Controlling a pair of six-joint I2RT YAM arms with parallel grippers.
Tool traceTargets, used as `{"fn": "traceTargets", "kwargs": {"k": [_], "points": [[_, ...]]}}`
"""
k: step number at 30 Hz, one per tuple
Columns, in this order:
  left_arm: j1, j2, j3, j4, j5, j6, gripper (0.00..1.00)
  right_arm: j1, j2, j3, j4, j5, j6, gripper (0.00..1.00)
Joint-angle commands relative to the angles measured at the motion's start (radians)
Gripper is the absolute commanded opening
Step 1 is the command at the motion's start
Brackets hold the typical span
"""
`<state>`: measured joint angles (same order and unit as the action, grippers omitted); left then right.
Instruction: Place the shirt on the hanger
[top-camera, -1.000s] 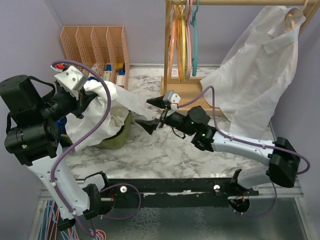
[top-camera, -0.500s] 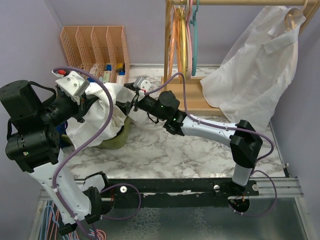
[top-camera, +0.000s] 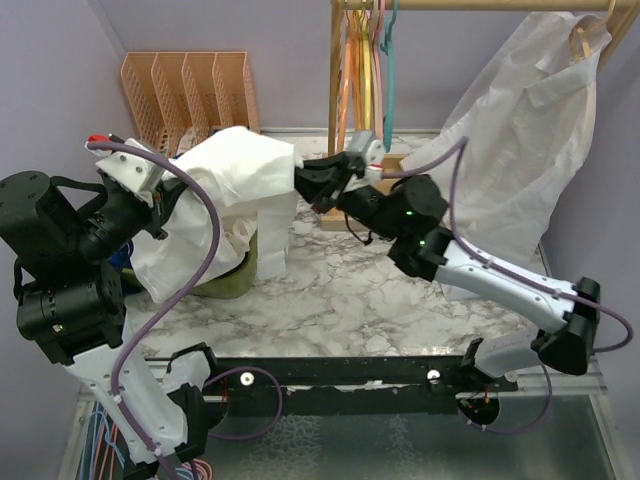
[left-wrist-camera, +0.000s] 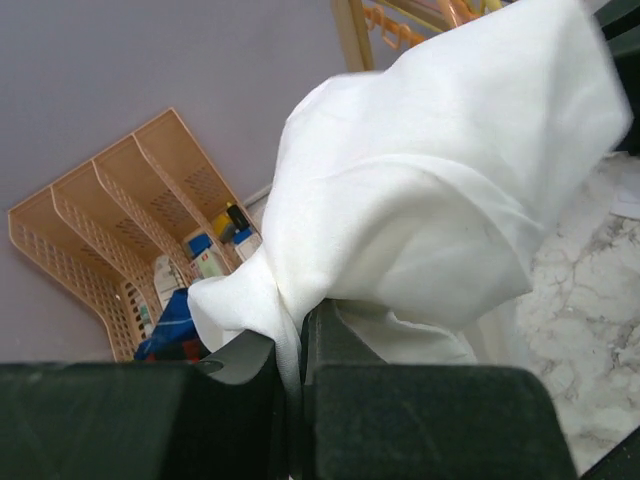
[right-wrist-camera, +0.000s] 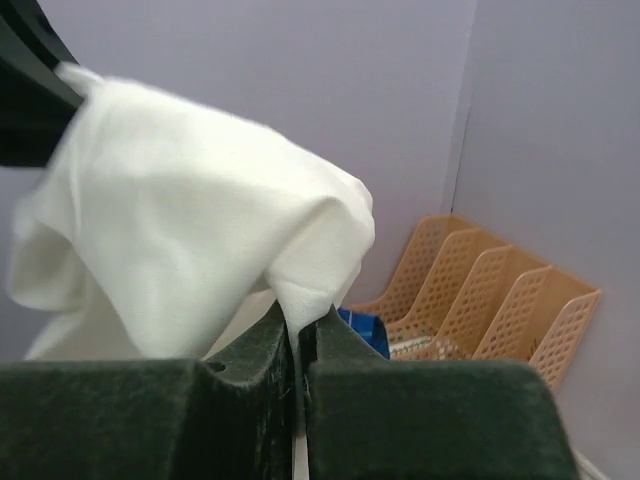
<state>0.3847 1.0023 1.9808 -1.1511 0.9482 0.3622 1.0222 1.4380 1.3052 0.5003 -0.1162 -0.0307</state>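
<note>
The white shirt (top-camera: 235, 175) hangs bunched above the left of the table, stretched between both grippers. My left gripper (top-camera: 160, 200) is shut on one fold of it; in the left wrist view the cloth (left-wrist-camera: 430, 180) runs down into the closed jaws (left-wrist-camera: 295, 340). My right gripper (top-camera: 303, 180) is shut on the shirt's right edge, and a fold of fabric (right-wrist-camera: 190, 190) is pinched between its jaws (right-wrist-camera: 298, 335). The teal hanger (top-camera: 388, 75) hangs by its hook from the wooden rail, behind my right gripper. A loose end of the shirt drapes down to the table.
An orange slotted file rack (top-camera: 190, 90) stands at the back left. A wooden clothes stand (top-camera: 345, 110) carries orange, yellow and pink hangers (top-camera: 360, 80). Another white collared shirt (top-camera: 520, 150) hangs at the right. A green object (top-camera: 225, 282) lies under the held shirt.
My right gripper swung left to the shirt, shut on its edge, and pulled it up and to the right. The shirt now spreads between both grippers. The left gripper stayed shut.
</note>
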Motion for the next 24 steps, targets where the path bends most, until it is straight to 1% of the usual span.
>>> {"fn": "traceTargets", "kwargs": {"k": [1,4,6,8,10,12,15,16,18,20,22,24], "points": [[0.010,0.088,0.072,0.145,-0.074,-0.141,0.00,0.006,-0.129,0.072,-0.171,0.046,0.028,0.01],[0.011,0.213,0.137,0.084,-0.017,-0.175,0.00,0.007,-0.182,0.071,-0.217,0.092,0.004,0.01],[0.011,0.263,0.129,0.096,-0.002,-0.202,0.00,0.007,-0.203,0.070,-0.240,0.123,-0.009,0.01],[0.001,0.316,0.169,0.085,-0.014,-0.209,0.00,0.006,-0.220,0.078,-0.273,0.147,-0.018,0.01],[-0.034,0.367,0.224,0.058,-0.045,-0.204,0.00,0.006,-0.244,0.079,-0.299,0.158,-0.023,0.01],[-0.114,0.402,0.243,0.047,-0.133,-0.190,0.00,0.007,-0.272,0.072,-0.316,0.167,-0.024,0.01],[-0.326,0.435,0.202,0.032,-0.338,-0.138,0.00,0.007,-0.306,0.064,-0.360,0.172,-0.026,0.01],[-0.385,0.447,0.190,0.018,-0.379,-0.117,0.00,0.007,-0.316,0.061,-0.383,0.173,-0.027,0.01],[-0.481,0.481,0.188,-0.027,-0.404,-0.083,0.00,0.007,-0.336,0.050,-0.440,0.185,-0.026,0.01],[-0.555,0.497,0.184,-0.047,-0.397,-0.054,0.00,0.006,-0.377,0.018,-0.492,0.210,-0.011,0.01],[-0.606,0.506,0.191,-0.057,-0.375,-0.024,0.00,0.007,-0.430,-0.053,-0.525,0.250,0.014,0.01],[-0.647,0.518,0.199,-0.068,-0.363,-0.002,0.00,0.007,-0.495,-0.134,-0.556,0.326,0.059,0.01]]}}
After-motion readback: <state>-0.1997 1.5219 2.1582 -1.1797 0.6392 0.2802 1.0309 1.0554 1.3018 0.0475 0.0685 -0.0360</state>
